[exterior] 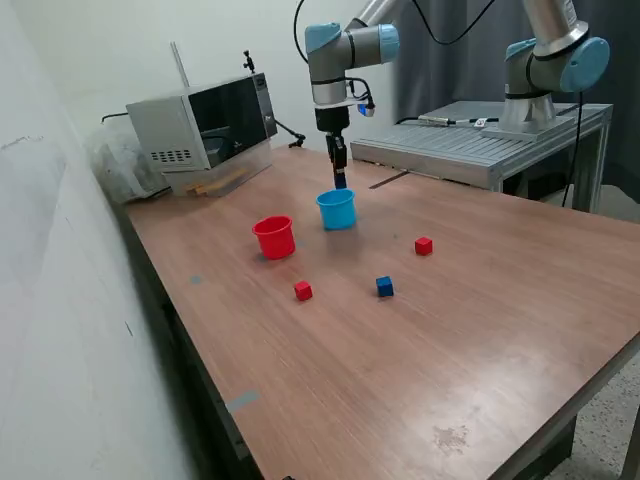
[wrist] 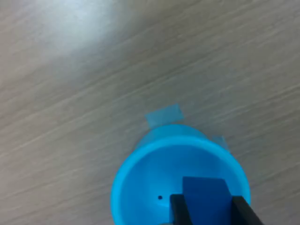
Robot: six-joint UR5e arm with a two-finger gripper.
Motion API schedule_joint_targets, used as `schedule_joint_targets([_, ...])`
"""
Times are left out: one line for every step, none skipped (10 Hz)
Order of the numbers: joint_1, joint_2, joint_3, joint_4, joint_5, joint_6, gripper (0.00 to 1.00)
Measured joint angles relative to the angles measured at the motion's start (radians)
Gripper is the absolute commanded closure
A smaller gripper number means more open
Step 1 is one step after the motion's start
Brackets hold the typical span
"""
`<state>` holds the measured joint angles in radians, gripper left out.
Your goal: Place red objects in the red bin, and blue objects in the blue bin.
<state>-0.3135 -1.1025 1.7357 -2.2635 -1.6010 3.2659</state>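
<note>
My gripper hangs just above the light-blue cup. It is shut on a dark blue cube, which is too small to make out in the exterior view. In the wrist view the gripper holds that cube between its fingers, over the open mouth of the blue cup. The red cup stands to the exterior view's left of the blue cup. On the table lie one red cube, another red cube and a second dark blue cube.
A microwave stands at the table's far corner. A metal platform with a second arm stands beyond the table. A white wall runs along the exterior view's left. The wooden table's edge is near at the exterior view's right.
</note>
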Motion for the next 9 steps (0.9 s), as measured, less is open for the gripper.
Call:
schedule_joint_targets([0.002,0.008,-0.005,-0.013,0.005,0.000,1.00])
schedule_joint_targets([0.003,0.012,-0.008,-0.029,0.007,0.000,1.00])
schedule_joint_targets([0.002,0.014,-0.011,-0.043,0.007,0.000,1.00])
schedule_joint_targets([0.000,0.016,-0.013,-0.052,0.007,0.000,0.00])
schedule_joint_targets([-0.003,0.017,-0.013,-0.057,0.007,0.000,0.00])
schedule_joint_targets([-0.006,0.017,-0.013,-0.059,0.007,0.000,0.00])
schedule_joint_targets([-0.008,0.017,-0.012,-0.059,0.006,0.000,0.00])
schedule_joint_targets([-0.011,0.016,-0.011,-0.059,0.005,0.000,0.00])
schedule_joint_targets([-0.013,0.015,-0.011,-0.058,0.004,-0.001,0.00])
